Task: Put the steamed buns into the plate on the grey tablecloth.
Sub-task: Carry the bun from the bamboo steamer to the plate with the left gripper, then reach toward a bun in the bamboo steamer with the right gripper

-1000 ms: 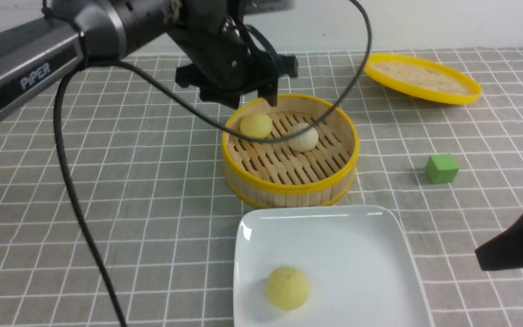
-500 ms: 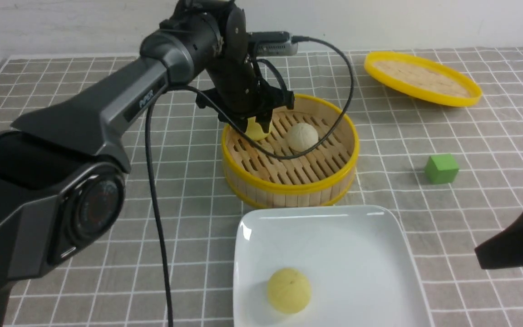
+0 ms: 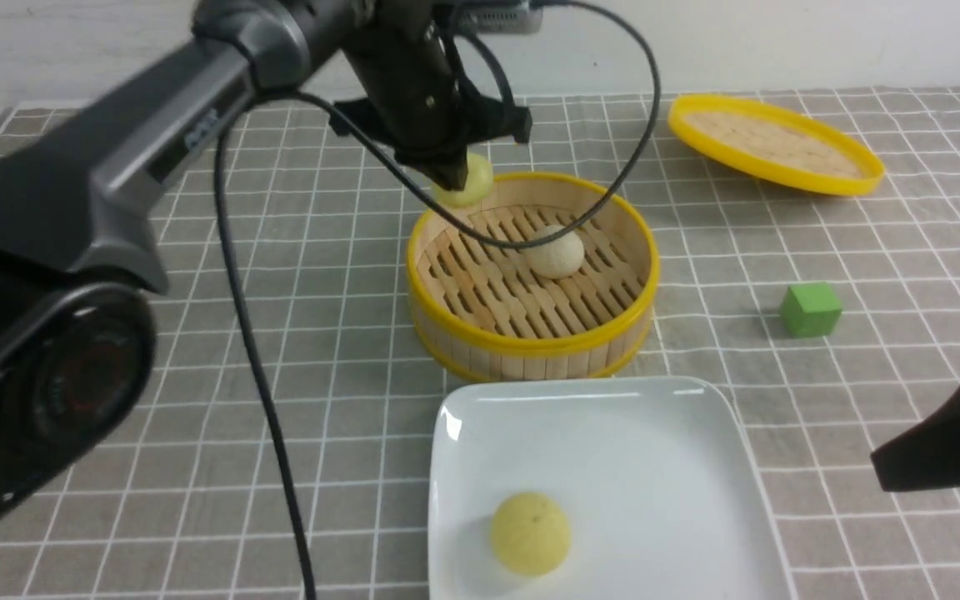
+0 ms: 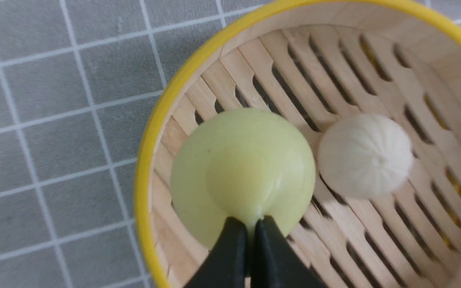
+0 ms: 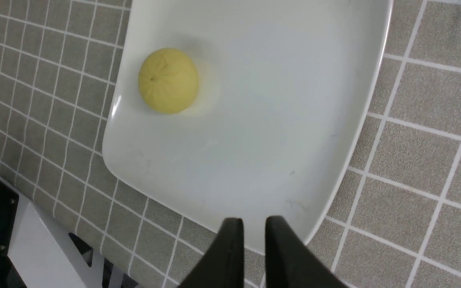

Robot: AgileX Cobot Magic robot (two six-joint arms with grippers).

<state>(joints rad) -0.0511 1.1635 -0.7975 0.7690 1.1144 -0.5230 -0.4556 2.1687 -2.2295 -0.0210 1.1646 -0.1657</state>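
"Raised from the basket floor, one yellow bun has been brought up above the rim of the bamboo basket since the earlier frame. By what is it held?"

"By the left gripper, whose fingers are closed on it. Between the tips of the right gripper a narrow gap is left, and nothing is gripped there."

"Which step is in hand, then?"

"The second transfer, it would be judged. One bun has been delivered, and the next is being carried."

"And what is called for next?"

"Enough height for the rim to be cleared, then a move back toward the robot, over the plate. A spot beside the first bun should be chosen, and the hold released only once the load has been set down. If the pinch is off-centre, the round bun could be rolled out of it."

"Can everything be counted?"

"Three buns: one held, one yellow bun in the plate, one off-white bun in the basket. One plate is seen on the grey tablecloth, just in front of the one basket. One yellow-rimmed lid and one green cube are also seen; neither is needed."
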